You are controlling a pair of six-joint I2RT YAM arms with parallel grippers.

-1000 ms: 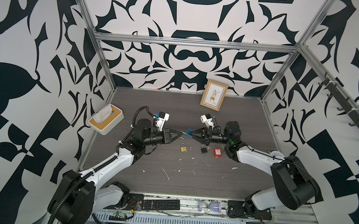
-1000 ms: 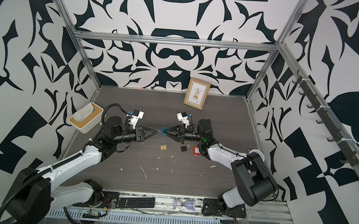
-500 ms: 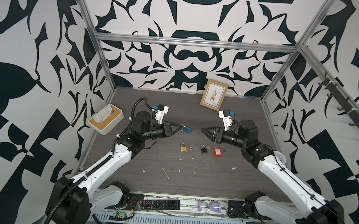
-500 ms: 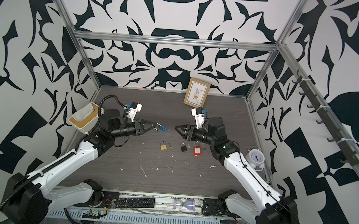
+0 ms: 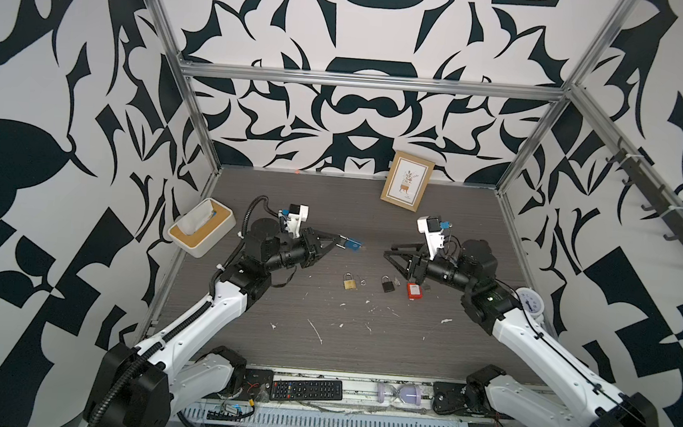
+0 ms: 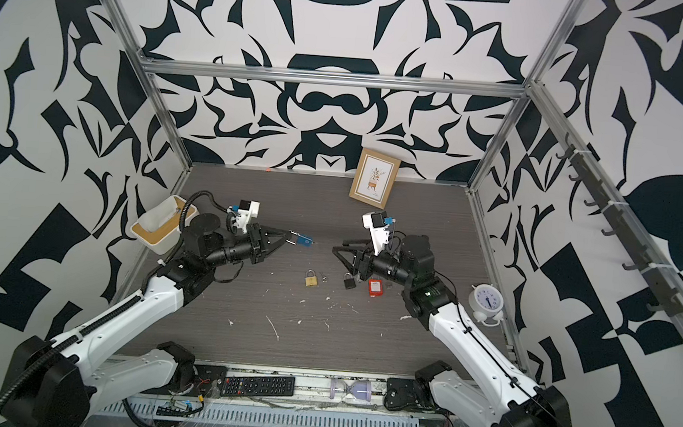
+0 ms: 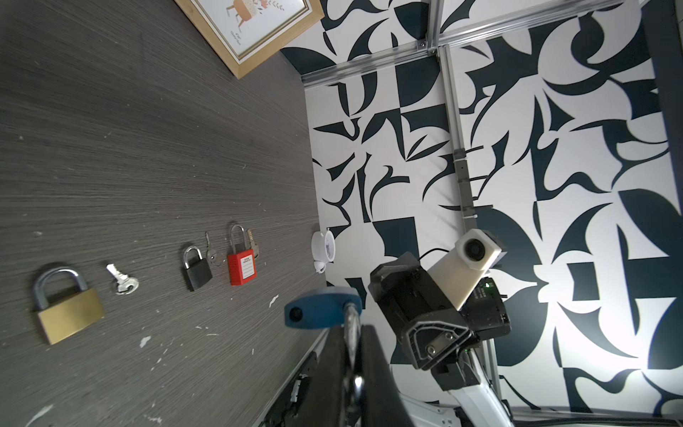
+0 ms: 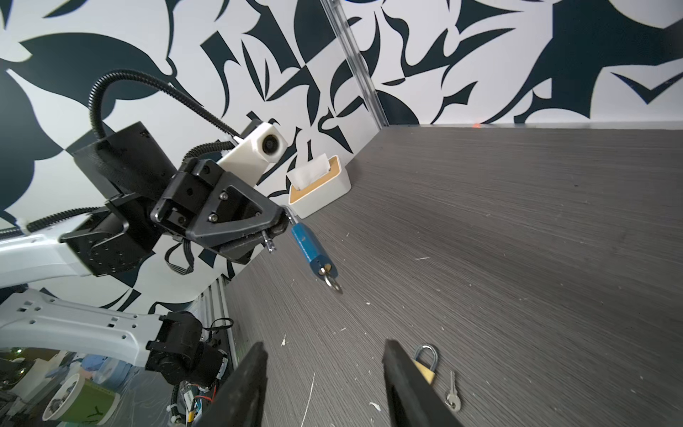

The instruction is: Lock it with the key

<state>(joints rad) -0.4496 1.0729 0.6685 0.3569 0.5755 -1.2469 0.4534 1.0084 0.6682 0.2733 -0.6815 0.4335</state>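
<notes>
Right now the work sits at the key-turning step, as I judge it. The blue padlock (image 5: 353,245) hangs above the table (image 5: 362,349), left of centre. It is pinched by its steel shackle (image 8: 291,217) in the left gripper (image 5: 340,239), whose jaws are pressed tight on that thin bar. A small silver key (image 8: 330,281) with a wire ring sits in the keyway at the body's free end. 1 shackle leg seems to poke out loose beside the body, so the lock looks unfastened.

The right gripper (image 5: 390,255) faces it from the right, well apart, jaws spread roughly halfway and holding nothing. Next, it likely needs to reach across, pinch the flat key head squarely and twist while the left gripper steadies the body against swinging.

The body is a smooth, faceted blue block; the key is thin, slick metal. On the dark wood-grain surface, nearer than the held lock, lie 3 others: a brass padlock (image 5: 350,283), a black padlock (image 5: 387,285) and a red padlock (image 5: 413,291).
</notes>
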